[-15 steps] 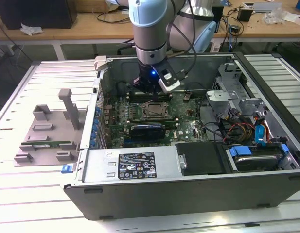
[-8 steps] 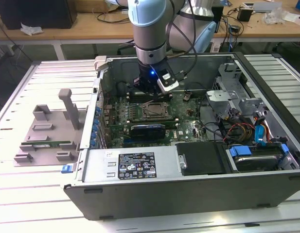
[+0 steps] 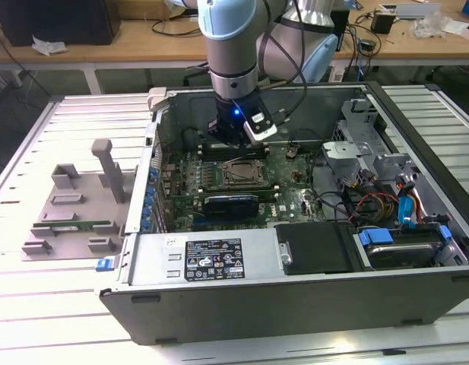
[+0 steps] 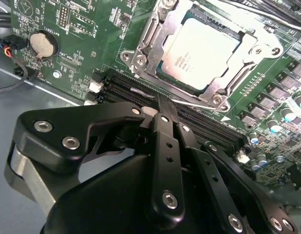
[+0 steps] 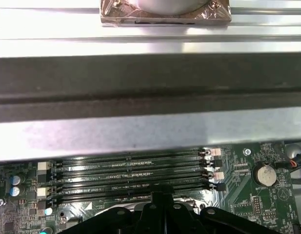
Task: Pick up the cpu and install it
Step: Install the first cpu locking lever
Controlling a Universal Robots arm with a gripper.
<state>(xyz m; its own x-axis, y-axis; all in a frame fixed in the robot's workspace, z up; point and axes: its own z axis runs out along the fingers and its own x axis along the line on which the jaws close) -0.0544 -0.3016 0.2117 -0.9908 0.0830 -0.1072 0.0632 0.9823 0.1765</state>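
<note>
The cpu [image 4: 201, 51], a flat square chip with a silver-grey top, lies inside the square metal socket frame [image 4: 140, 58] on the green motherboard. In the second wrist view my gripper [image 4: 161, 108] hovers just beside the socket, over the black memory slots, its two black fingers [image 4: 165, 141] pressed together with nothing between them. A thin wire lever [image 4: 191, 103] runs past the fingertips. In the exterior view my gripper [image 3: 232, 143] hangs inside the open computer case, just behind the socket [image 3: 244, 173]. The first wrist view has the gripper [image 5: 162, 199] above the memory slots [image 5: 130, 170].
The case walls [image 3: 154, 144] surround the board. A drive cage and cables [image 3: 378, 182] fill the exterior view's right, a power supply [image 3: 211, 258] the front. A grey fixture [image 3: 74, 205] holding a green memory stick [image 3: 74, 225] lies outside at the left. A coin battery [image 4: 44, 44] sits on the board.
</note>
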